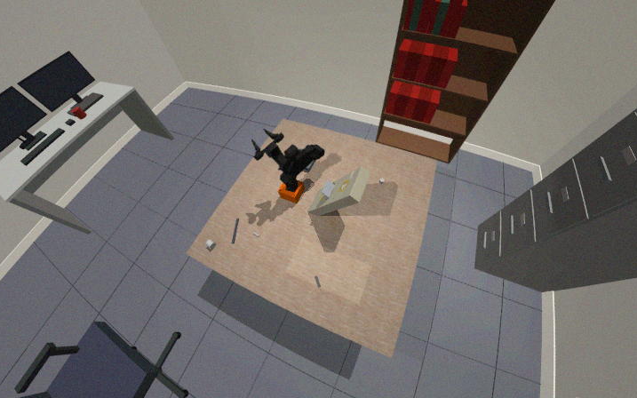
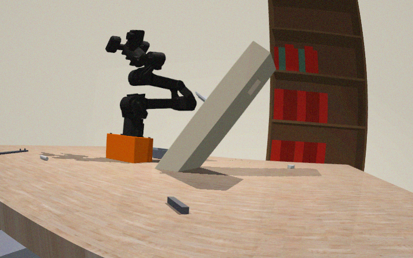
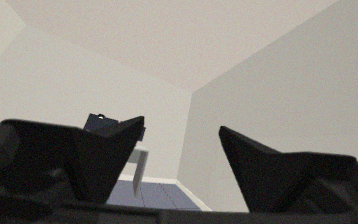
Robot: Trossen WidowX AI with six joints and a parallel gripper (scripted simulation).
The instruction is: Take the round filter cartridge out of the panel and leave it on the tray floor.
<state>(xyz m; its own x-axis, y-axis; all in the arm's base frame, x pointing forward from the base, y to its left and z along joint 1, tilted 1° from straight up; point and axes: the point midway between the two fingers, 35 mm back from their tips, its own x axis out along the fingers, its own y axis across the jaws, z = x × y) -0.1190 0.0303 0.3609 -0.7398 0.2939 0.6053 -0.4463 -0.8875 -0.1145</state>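
Note:
The pale service panel point(image 1: 357, 190) point(image 2: 217, 109) is a thick slab, tilted, with its face towards the arm's side. A small round yellow-ringed part point(image 1: 344, 186) on its face looks like the cartridge; its slots are too small to see. A light grey flap point(image 1: 328, 188) point(image 2: 200, 96) stands out from the face. The blue-grey tray point(image 1: 309, 166) point(image 2: 160, 152) lies behind the arm, mostly hidden. My gripper point(image 1: 258, 136) point(image 3: 182, 125) is open and empty, raised high and pointing away from the panel. It touches nothing.
My arm rises from an orange base point(image 1: 290, 193) point(image 2: 127, 148) beside the panel. On the table point(image 1: 271, 261) point(image 2: 265, 217) lie a dark bar point(image 1: 234, 230) point(image 2: 11, 152), a white rod point(image 1: 256, 234) point(image 2: 44, 157), a dark block point(image 1: 317, 282) point(image 2: 178, 205) and a white piece point(image 1: 382, 180) point(image 2: 290, 166).

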